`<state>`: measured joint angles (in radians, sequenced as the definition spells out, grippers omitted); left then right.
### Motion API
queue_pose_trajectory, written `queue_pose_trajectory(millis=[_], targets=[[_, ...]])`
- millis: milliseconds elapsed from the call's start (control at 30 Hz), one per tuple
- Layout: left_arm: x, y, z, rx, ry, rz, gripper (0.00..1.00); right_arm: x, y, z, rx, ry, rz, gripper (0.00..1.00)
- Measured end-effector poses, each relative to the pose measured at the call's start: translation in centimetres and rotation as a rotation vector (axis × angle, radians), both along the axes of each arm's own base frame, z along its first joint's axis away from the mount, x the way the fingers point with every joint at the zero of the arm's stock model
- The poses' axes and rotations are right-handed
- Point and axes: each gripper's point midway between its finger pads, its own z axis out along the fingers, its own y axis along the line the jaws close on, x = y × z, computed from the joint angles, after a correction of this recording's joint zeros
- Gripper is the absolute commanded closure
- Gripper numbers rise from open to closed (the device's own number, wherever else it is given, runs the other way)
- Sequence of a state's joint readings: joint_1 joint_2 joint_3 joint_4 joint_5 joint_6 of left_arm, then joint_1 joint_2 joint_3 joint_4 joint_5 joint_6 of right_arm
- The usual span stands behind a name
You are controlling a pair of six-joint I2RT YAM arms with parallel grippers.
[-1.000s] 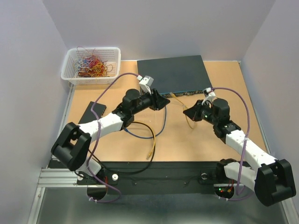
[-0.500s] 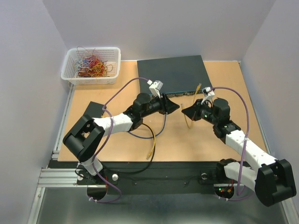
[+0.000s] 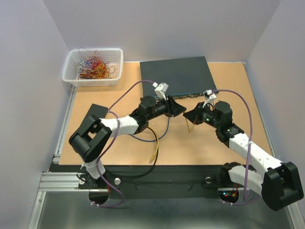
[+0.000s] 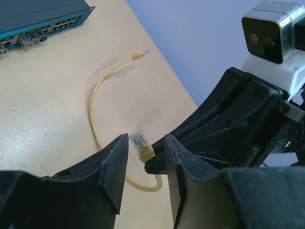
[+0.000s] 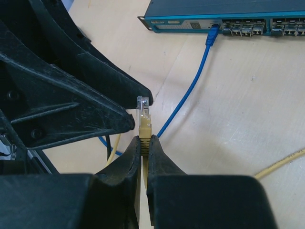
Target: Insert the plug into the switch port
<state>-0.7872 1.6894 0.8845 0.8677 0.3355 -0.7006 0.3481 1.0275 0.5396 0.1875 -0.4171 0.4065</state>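
Lighting's bright and even from overhead, just soft shadows on the table (image 3: 209, 148) in front of the switch (image 3: 176, 75). Both wrist views go a bit soft at the very bottom, sharper toward the switch.

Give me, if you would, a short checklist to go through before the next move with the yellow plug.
1. Right gripper shut on the yellow plug, just behind its clear tip: ok.
2. Yellow plug sits between the fingers of the left gripper: ok.
3. Left gripper open, not clamped on the yellow plug: ok.
4. Ports on the switch beside the blue cable look free: ok.
5. Latch of the yellow plug turned the right way for a port: cannot tell.
6. Yellow plug close to the switch: not ok, it is held well short of the ports.
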Motion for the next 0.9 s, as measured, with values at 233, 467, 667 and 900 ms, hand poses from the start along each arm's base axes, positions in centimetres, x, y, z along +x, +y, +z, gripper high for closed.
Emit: queue_pose_trajectory(millis=[233, 467, 667, 900], targets=[[0.1, -0.8, -0.6, 0.008, 0.009, 0.000, 0.75, -0.1, 0.2, 0.0, -0.004, -0.004, 0.002, 1.00], [0.3, -1.0, -0.3, -0.001, 0.018, 0.014, 1.00, 0.1, 0.1, 0.1, -0.012, -0.016, -0.007, 0.91], [0.1, -1.1, 0.5, -0.026, -0.019, -0.009, 1.00, -0.1, 0.2, 0.4, -0.001, -0.017, -0.006, 0.14], [-0.8, 1.8, 2.2, -0.210, 0.021, -0.180, 1.00, -2.2, 1.9, 5.9, 0.135, -0.139, 0.121, 0.22]])
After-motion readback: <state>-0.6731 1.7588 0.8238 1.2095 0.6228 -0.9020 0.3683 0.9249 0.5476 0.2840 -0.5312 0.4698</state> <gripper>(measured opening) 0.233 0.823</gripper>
